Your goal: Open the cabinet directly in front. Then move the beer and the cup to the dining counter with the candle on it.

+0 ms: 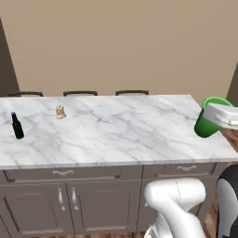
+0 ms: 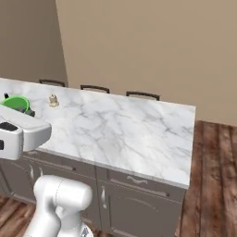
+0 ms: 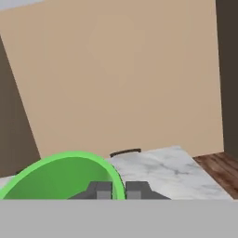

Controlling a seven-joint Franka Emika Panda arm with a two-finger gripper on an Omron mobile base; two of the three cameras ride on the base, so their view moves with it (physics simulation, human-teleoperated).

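My gripper [image 3: 118, 189] is shut on the rim of the bright green cup [image 3: 56, 179], one finger inside it and one outside. In the left base view the cup [image 1: 206, 122] hangs tilted over the right end of the long white marble dining counter [image 1: 121, 135], with the hand [image 1: 223, 115] at its right side. The dark beer [image 1: 16, 125] with its purple cap stands upright near the picture's left edge. The small cream candle [image 1: 60, 112] sits a little right of it and farther back. The right base view shows the cup's rim [image 2: 16, 102] above my hand and the candle [image 2: 53, 100]. The cabinet is out of view.
Three dark chair backs [image 1: 80, 93] line the counter's far edge against a beige wall. Dark grey-brown drawer and door fronts [image 1: 60, 195] run under the slab. Wooden floor [image 2: 213, 162] lies past the counter's right end. Bare marble [image 2: 129, 134] spreads between candle and right end.
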